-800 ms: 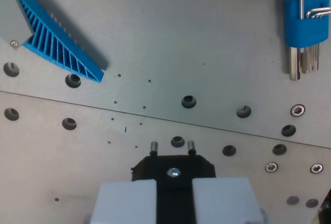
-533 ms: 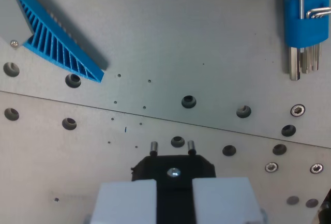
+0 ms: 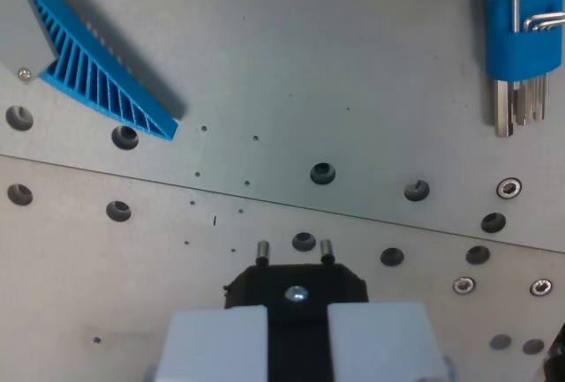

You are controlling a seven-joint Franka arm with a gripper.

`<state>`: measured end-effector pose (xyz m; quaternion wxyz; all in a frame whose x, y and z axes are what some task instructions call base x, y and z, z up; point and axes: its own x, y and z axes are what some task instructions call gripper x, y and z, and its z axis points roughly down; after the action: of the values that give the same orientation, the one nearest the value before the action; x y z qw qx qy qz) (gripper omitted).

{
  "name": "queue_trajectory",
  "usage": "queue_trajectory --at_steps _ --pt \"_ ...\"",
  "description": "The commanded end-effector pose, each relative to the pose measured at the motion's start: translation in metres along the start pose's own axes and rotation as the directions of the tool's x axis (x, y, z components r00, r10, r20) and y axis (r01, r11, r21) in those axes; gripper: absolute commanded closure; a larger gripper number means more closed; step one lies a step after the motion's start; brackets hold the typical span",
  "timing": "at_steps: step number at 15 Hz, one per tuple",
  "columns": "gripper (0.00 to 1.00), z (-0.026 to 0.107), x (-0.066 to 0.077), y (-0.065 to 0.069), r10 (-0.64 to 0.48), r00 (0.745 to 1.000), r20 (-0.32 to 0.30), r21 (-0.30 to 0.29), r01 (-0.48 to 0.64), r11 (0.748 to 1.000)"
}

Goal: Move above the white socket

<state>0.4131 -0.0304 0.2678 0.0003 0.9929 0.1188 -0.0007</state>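
Observation:
No white socket shows in the wrist view. My gripper [image 3: 297, 316] fills the bottom centre, its two pale grey fingers [image 3: 216, 342] shut on a black plug [image 3: 265, 287]. The plug has a silver screw in its middle and two short metal pins [image 3: 262, 250] that point up the picture. It hangs over a grey metal plate [image 3: 309, 64] dotted with holes.
A blue ribbed wedge [image 3: 101, 69] fixed to a grey bracket [image 3: 18, 33] lies at the top left. A blue holder with hex keys [image 3: 519, 42] sits at the top right. A seam [image 3: 265, 200] crosses the plate, with bolt holes and screws [image 3: 508, 189] along it.

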Motion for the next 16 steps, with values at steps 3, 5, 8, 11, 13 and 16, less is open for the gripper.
queue_trajectory --at_steps 3,5,8,11,13,16 --pt "1.00 0.007 0.007 -0.002 -0.009 1.000 -0.011 0.002 0.009 1.000" --pt "1.00 0.010 0.011 -0.003 -0.010 1.000 -0.011 0.005 0.010 1.000" --pt "1.00 0.016 0.017 -0.005 -0.012 1.000 -0.006 0.011 0.013 1.000" --pt "1.00 0.023 0.025 -0.007 -0.014 1.000 -0.001 0.017 0.014 1.000" --pt "1.00 0.028 0.031 -0.009 -0.016 1.000 0.005 0.021 0.016 1.000" --pt "1.00 0.037 0.040 -0.012 -0.021 1.000 0.014 0.027 0.020 0.999"
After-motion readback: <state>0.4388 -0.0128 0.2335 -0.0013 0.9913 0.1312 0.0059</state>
